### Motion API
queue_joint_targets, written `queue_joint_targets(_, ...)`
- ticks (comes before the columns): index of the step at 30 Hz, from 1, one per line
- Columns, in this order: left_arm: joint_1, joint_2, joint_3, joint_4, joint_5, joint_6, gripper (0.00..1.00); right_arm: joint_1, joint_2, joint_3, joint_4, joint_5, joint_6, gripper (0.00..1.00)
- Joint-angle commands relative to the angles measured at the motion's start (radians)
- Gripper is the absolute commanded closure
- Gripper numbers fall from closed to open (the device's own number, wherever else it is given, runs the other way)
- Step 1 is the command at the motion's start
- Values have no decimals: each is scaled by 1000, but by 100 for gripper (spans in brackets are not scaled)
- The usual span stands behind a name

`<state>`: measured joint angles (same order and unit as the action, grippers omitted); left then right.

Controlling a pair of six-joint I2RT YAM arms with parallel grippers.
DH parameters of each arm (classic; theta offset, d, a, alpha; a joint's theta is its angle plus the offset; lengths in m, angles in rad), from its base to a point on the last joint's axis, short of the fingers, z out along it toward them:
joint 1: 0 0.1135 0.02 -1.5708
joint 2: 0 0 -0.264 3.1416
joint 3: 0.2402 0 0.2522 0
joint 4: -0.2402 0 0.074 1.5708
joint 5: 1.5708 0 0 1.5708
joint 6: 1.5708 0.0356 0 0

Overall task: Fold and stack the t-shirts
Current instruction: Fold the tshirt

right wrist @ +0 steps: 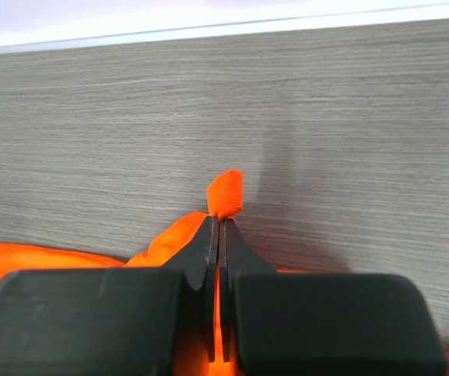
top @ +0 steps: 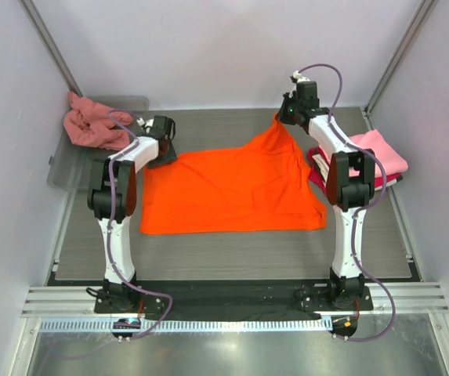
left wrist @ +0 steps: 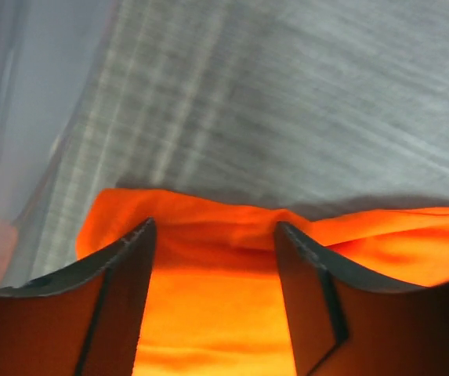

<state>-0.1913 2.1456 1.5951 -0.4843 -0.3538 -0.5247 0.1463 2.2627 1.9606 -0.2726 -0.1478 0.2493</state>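
Four t-shirts: one orange t-shirt (top: 232, 192), its corner pinched by the right fingers (right wrist: 199, 254), left fingers (left wrist: 122, 266) parted over it; one salmon-pink (top: 91, 125), one light pink (top: 381, 150), one crimson (top: 316, 164).

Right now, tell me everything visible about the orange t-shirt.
The orange t-shirt is bright, plain soft cloth, spread mostly flat and lightly wrinkled on the table. Its far right corner is pulled up into a peak, pinched in the shut right end effector. The open left end effector sits at its far left edge.
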Motion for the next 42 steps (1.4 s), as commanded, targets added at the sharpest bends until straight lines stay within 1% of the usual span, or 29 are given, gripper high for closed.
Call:
queue_joint_targets(1,12,-67,-26,30,13,-24,34,-7,-88,-2,44,-18,8,99)
queue_joint_targets(2,15,-56,-21,29,15,-27,31,-7,-89,-3,44,-21,8,99)
queue_joint_targets(6,35,19,46,-37,27,-40,32,-7,-98,-12,47,-24,8,99)
queue_joint_targets(9,49,36,45,-42,29,-58,33,-8,-104,-12,47,-21,7,99)
queue_joint_targets(10,53,37,36,-37,50,-66,33,-10,-104,-12,47,-19,7,99)
queue_joint_targets(13,70,46,35,-23,82,-67,51,-10,-104,-14,49,-22,8,99)
queue_joint_targets(14,73,53,40,-25,88,-69,65,-11,-104,-14,49,-24,10,99)
queue_joint_targets(16,73,68,45,-40,93,-72,76,-10,-104,-16,52,-27,15,99)
queue_joint_targets(17,73,69,40,-40,99,-77,86,-11,-106,-16,53,-27,15,99)
queue_joint_targets(19,73,66,37,-31,114,-80,100,-13,-106,-16,56,-27,16,99)
queue_joint_targets(22,73,59,39,-23,111,-72,100,-11,-107,-14,56,-27,18,99)
queue_joint_targets(28,70,27,45,-31,90,-32,88,-20,-115,-17,53,-3,30,99)
queue_joint_targets(30,69,11,37,-33,78,-23,63,-25,-127,-28,55,5,36,99)
queue_joint_targets(31,67,7,34,-31,56,-17,41,-28,-132,-29,55,5,35,99)
queue_joint_targets(32,66,2,29,-31,47,-14,34,-30,-140,-34,55,2,36,99)
queue_joint_targets(34,66,-7,26,-31,35,-11,28,-31,-147,-38,56,5,33,99)
queue_joint_targets(38,66,-24,13,-27,29,-18,28,-37,-166,-55,56,13,25,99)
queue_joint_targets(42,67,-64,-32,15,27,-24,29,-50,-176,-69,49,36,22,99)
